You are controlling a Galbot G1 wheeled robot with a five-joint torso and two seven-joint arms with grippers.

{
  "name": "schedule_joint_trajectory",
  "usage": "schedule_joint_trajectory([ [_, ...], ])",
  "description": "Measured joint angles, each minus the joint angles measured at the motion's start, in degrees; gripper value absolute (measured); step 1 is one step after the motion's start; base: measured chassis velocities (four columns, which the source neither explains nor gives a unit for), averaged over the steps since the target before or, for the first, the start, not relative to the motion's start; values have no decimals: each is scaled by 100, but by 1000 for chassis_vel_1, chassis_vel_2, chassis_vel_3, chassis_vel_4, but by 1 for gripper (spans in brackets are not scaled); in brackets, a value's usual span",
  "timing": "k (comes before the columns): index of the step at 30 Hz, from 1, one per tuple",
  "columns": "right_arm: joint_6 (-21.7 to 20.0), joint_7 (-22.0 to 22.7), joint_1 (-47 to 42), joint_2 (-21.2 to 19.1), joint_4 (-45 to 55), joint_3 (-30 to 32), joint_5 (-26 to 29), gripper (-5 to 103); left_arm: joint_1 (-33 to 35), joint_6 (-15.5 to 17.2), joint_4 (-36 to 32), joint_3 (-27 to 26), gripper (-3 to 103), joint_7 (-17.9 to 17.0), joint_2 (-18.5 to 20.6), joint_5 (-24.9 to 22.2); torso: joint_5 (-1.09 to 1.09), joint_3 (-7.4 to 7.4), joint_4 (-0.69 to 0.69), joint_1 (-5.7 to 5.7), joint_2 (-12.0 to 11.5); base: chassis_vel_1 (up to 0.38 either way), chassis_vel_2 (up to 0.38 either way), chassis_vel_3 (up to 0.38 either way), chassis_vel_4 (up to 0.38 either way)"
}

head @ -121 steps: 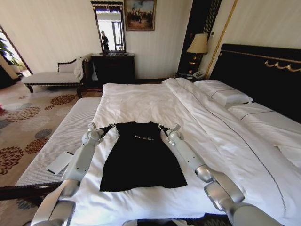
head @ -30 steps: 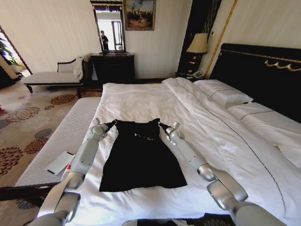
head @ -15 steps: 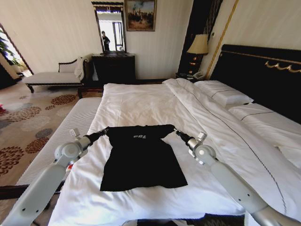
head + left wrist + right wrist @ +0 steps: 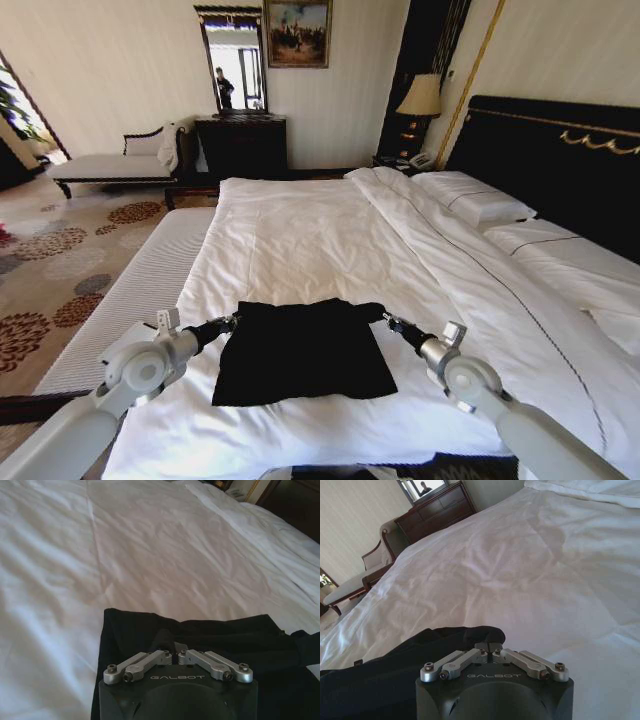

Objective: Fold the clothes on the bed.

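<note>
The clothes, one black T-shirt (image 4: 305, 350), lie doubled over on the white duvet of the bed (image 4: 300, 230), near its front edge. Its top edge sits pulled back over the lower half, so the chest is hidden. My left gripper (image 4: 228, 322) is shut on the left corner of that folded edge. My right gripper (image 4: 388, 319) is shut on the right corner. In the left wrist view the left gripper (image 4: 175, 649) pinches the black T-shirt (image 4: 215, 637). The right wrist view has the right gripper (image 4: 488, 647) closed on a bunched corner of the T-shirt (image 4: 395, 680).
Pillows (image 4: 480, 205) and a dark headboard (image 4: 560, 150) lie to the right. A striped white bench (image 4: 150, 270) runs along the bed's left side. A chaise (image 4: 100, 165), a dark dresser (image 4: 240, 140) and a lamp (image 4: 420, 95) stand by the far wall.
Both grippers have drawn the shirt's top edge back toward me, laying the upper half over the lower half. The white lettering no longer shows.
</note>
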Motion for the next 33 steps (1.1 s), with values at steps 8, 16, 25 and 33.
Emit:
schedule_joint_trajectory([
  [8,-95,245,-339,3,113,162,-61,0,227,333,-253,-29,1,-407,224,-53,-1,0,1,1,-1,0,0,0,0],
  [16,-353,613,-648,79,250,-1,-446,3,543,605,-528,-146,1,-814,266,-155,-2,1,0,1,-1,0,0,0,0],
  [25,-672,1093,-1214,-338,1277,985,-47,30,757,852,-1081,-1457,22,-1032,530,-1175,-1,1,1,1,-1,0,0,0,0],
  [33,-1060,1617,158,-527,777,982,947,62,-474,943,-289,-1607,54,-1535,491,-2076,-1,1,2,1,-1,0,0,0,0],
])
